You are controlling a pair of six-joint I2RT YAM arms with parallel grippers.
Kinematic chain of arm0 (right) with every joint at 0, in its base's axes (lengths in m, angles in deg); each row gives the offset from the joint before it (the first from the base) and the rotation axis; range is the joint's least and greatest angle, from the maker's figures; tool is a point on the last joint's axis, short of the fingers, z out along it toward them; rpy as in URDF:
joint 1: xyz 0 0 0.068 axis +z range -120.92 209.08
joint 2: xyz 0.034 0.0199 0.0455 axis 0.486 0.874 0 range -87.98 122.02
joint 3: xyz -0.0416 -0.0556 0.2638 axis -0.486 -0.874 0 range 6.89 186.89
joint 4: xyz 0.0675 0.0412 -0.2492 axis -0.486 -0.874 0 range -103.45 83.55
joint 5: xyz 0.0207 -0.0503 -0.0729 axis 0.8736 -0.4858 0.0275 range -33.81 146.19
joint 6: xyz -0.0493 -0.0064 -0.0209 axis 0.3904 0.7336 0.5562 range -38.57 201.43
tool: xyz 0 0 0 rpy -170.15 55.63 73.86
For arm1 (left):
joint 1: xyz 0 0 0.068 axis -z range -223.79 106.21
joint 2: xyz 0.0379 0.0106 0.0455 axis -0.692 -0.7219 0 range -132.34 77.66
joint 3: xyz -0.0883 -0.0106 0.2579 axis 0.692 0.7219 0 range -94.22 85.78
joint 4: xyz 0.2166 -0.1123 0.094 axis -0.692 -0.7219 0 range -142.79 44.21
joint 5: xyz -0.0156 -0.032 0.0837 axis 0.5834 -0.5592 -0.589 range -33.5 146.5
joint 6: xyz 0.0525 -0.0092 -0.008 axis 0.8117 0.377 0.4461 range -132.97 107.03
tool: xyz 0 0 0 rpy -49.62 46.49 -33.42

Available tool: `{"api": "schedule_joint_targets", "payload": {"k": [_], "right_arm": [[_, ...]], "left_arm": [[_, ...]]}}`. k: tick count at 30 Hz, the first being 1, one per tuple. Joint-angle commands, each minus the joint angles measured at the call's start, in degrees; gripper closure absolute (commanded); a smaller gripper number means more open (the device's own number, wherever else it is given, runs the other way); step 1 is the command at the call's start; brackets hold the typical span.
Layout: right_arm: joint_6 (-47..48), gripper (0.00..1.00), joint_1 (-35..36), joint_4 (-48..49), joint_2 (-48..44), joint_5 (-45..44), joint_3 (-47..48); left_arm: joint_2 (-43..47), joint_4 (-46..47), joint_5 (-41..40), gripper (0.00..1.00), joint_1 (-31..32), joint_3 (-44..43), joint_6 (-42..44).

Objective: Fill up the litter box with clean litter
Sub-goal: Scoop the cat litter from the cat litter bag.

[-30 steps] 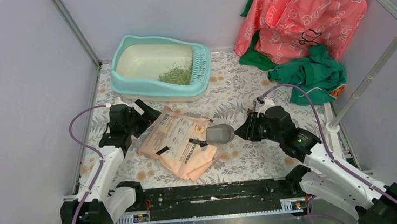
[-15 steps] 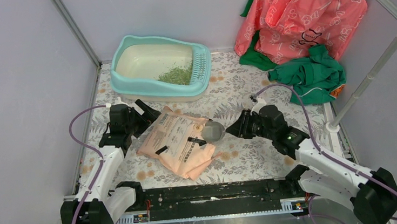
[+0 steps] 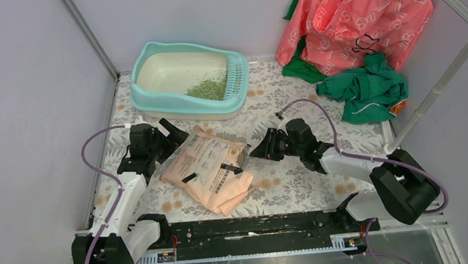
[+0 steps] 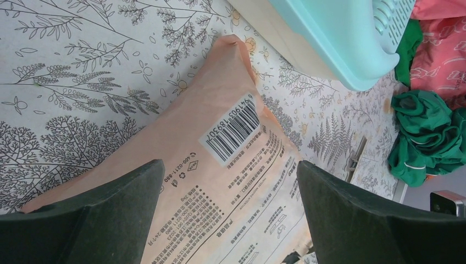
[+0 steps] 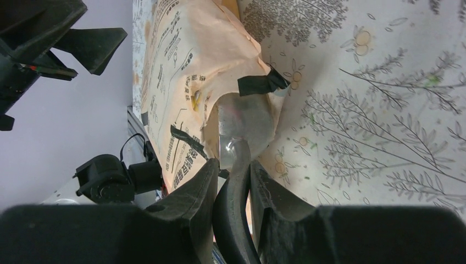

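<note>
The light-teal litter box (image 3: 152,99) stands at the back left, holding a small heap of green litter (image 3: 208,88) beside its slotted grille end. The peach-pink paper bag (image 3: 206,169) lies flat in the middle. My right gripper (image 3: 260,151) is shut on the handle of the grey scoop (image 5: 244,129), whose bowl pokes into the bag's taped open end (image 5: 220,104). My left gripper (image 3: 171,136) is open and empty, its jaws spread over the bag's far corner (image 4: 231,137). The box's corner shows in the left wrist view (image 4: 340,38).
A heap of pink and green cloth (image 3: 353,26) lies at the back right. A white pole (image 3: 438,85) slants along the right side. A black rail (image 3: 252,227) runs along the near edge. Walls close in left and back.
My right gripper has moved left with the scoop, pushing its bowl from beside the bag into the bag's open end. The left arm has not moved.
</note>
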Motion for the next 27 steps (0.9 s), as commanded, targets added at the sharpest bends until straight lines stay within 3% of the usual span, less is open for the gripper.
{"api": "schedule_joint_targets", "payload": {"k": [1,14,18,27], "right_arm": [[1.48,1.00,0.55,1.04,1.89,3.74,6.51],[6.46,1.00,7.35,-7.09,10.88,-0.83,17.40],[5.11,1.00,8.23,-1.88,14.85,-0.08,17.16],[-0.38,1.00,10.30,19.96,24.54,6.92,15.01]], "left_arm": [[0.11,1.73,-1.78,0.01,-0.37,1.13,-0.11],[-0.08,2.81,-2.90,0.01,-0.34,3.10,-0.74],[-1.16,4.21,-3.45,0.01,-0.26,4.48,-1.56],[-3.30,5.14,-6.16,0.01,1.89,6.21,-2.24]]}}
